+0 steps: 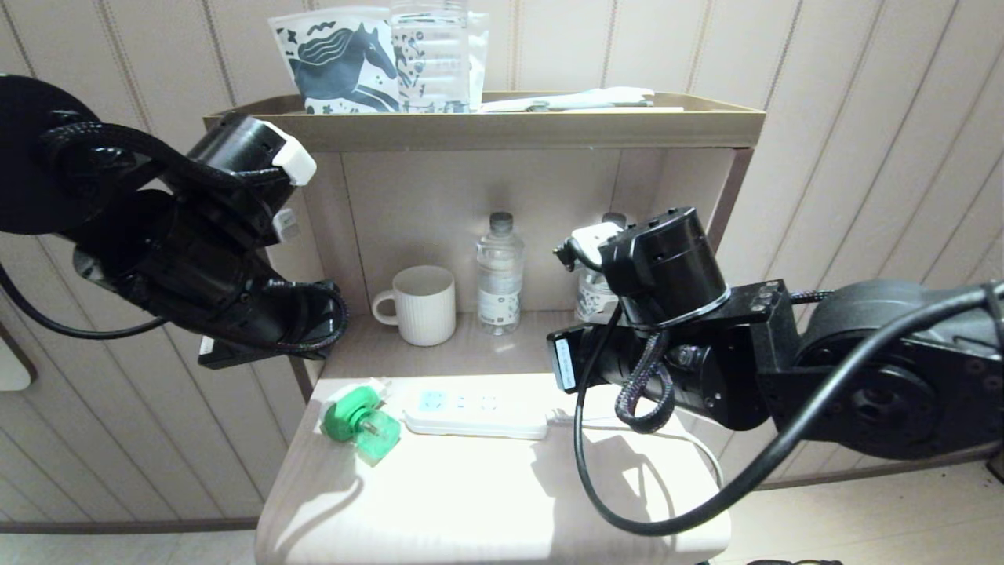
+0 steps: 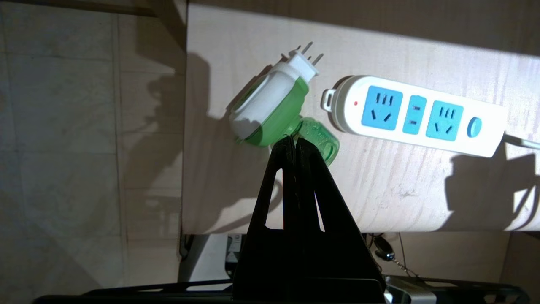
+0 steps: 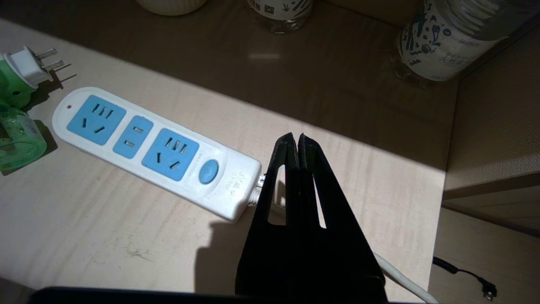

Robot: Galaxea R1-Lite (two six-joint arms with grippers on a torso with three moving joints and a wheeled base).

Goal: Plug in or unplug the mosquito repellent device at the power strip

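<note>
The mosquito repellent device [image 1: 361, 420] lies on its side on the pale table [image 1: 471, 502], unplugged, just off the left end of the power strip [image 1: 471, 412]. Its white-and-green head [image 2: 270, 105] points its bare prongs toward the back of the table, and its green bottle [image 2: 322, 137] lies beside it. My left gripper [image 2: 294, 141] hangs above the device, shut with nothing between its fingers. At the strip's cord end [image 3: 156, 147], my right gripper [image 3: 294, 137] hovers, also shut and empty. All sockets are free.
A white mug [image 1: 423, 304] and a water bottle [image 1: 500, 271] stand in the shelf recess behind the table. Another bottle [image 3: 443, 38] stands at the back right. The strip's white cord [image 1: 627, 424] runs right under my right arm. A horse-print bag [image 1: 345, 67] sits on the top shelf.
</note>
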